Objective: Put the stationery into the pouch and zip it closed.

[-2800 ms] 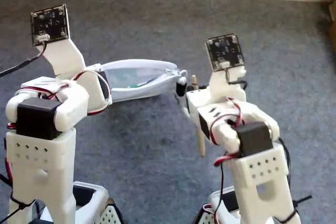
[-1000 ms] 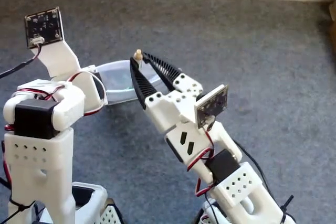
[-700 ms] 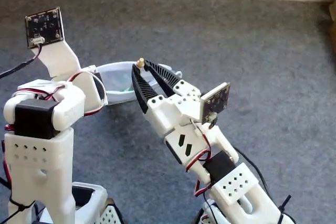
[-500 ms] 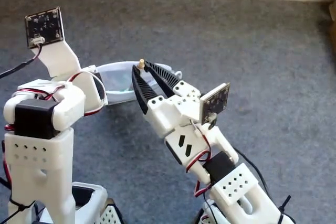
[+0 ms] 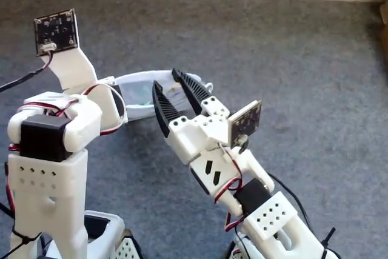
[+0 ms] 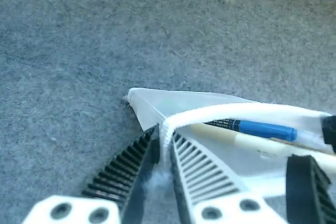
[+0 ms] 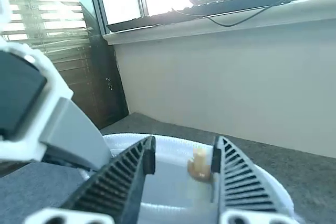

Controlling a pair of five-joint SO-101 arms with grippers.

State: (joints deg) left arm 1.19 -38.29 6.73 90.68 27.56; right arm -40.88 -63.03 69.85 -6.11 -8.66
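While pinching the translucent white zip pouch [image 6: 157,100] by its rim with the left gripper [image 6: 164,150], probably closing the loading step: slim blue pen [image 6: 262,129] and cream pencil [image 6: 252,144] inside (pencil end beside a finger), right gripper [image 7: 184,145] spread above the mouth. Next: back off, seek the zip pull.

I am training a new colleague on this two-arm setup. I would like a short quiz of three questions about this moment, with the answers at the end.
1. True or false: the left arm's jaws are shut on the zip rim of the pouch.
2. Which colour is the pen lying inside the pouch? A red, B blue, C purple.
3. Fill in the missing word: over the pouch's opening, the right arm's jaws stand ____.

Key: 1 true; 2 B; 3 open.
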